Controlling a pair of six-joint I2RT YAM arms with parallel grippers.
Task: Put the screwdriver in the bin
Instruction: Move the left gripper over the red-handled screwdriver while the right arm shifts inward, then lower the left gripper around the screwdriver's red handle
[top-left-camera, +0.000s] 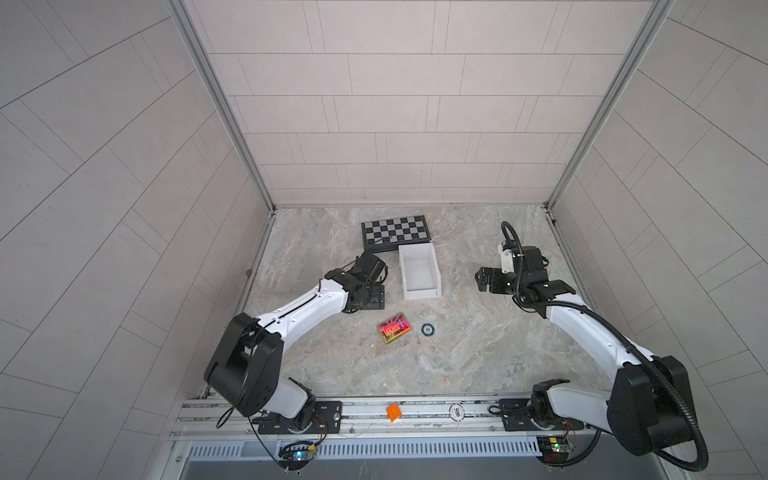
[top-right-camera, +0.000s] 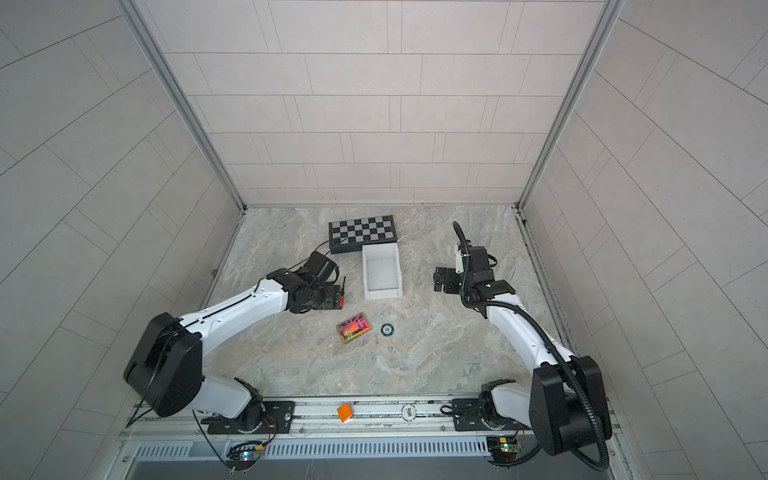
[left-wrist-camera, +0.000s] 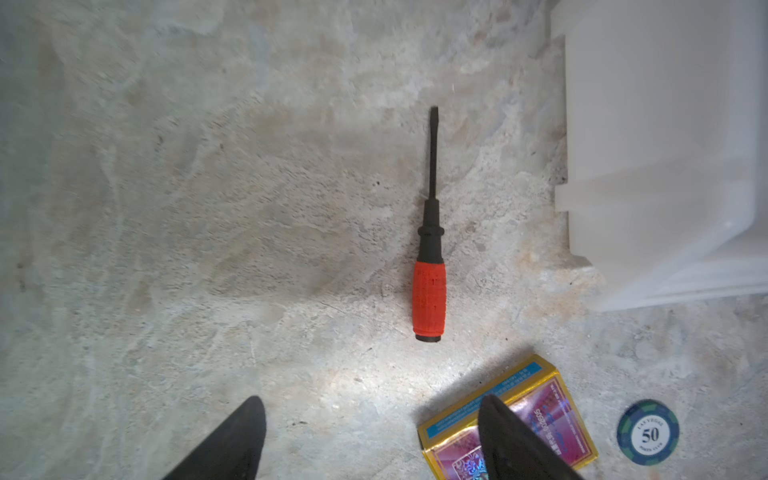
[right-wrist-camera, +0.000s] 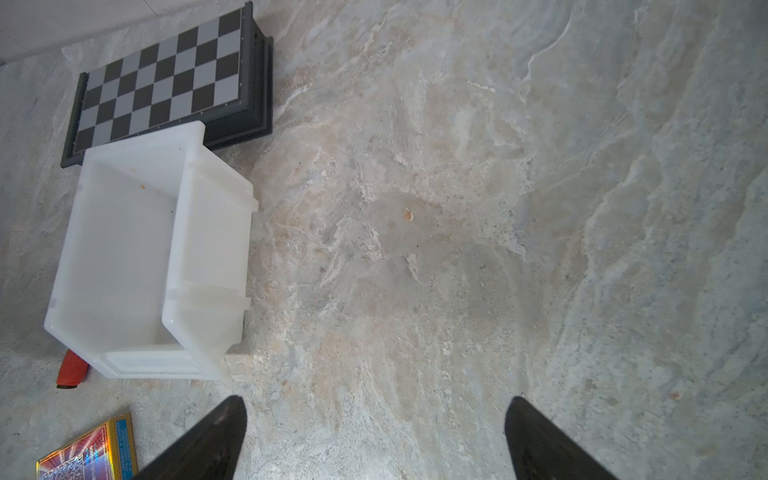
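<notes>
The screwdriver (left-wrist-camera: 430, 291) lies flat on the stone table, red-orange handle toward my left gripper (left-wrist-camera: 374, 402), thin dark shaft pointing away. That gripper hovers above it, open, with nothing between its fingers. In a top view only a red bit of the screwdriver (top-right-camera: 341, 300) and its shaft show beside the left gripper (top-right-camera: 330, 297). The white bin (top-left-camera: 422, 294) stands empty just right of the screwdriver, seen in both top views (top-right-camera: 382, 294) and both wrist views (left-wrist-camera: 623, 124) (right-wrist-camera: 212, 232). My right gripper (right-wrist-camera: 376, 401) hangs open over bare table right of the bin.
A chequered board (top-left-camera: 395, 232) sits behind the bin. A shiny card box (top-left-camera: 395, 328) and a poker chip (top-left-camera: 427, 329) lie in front of the bin. An orange block (top-left-camera: 393, 412) and another chip (top-left-camera: 456, 411) rest on the front rail.
</notes>
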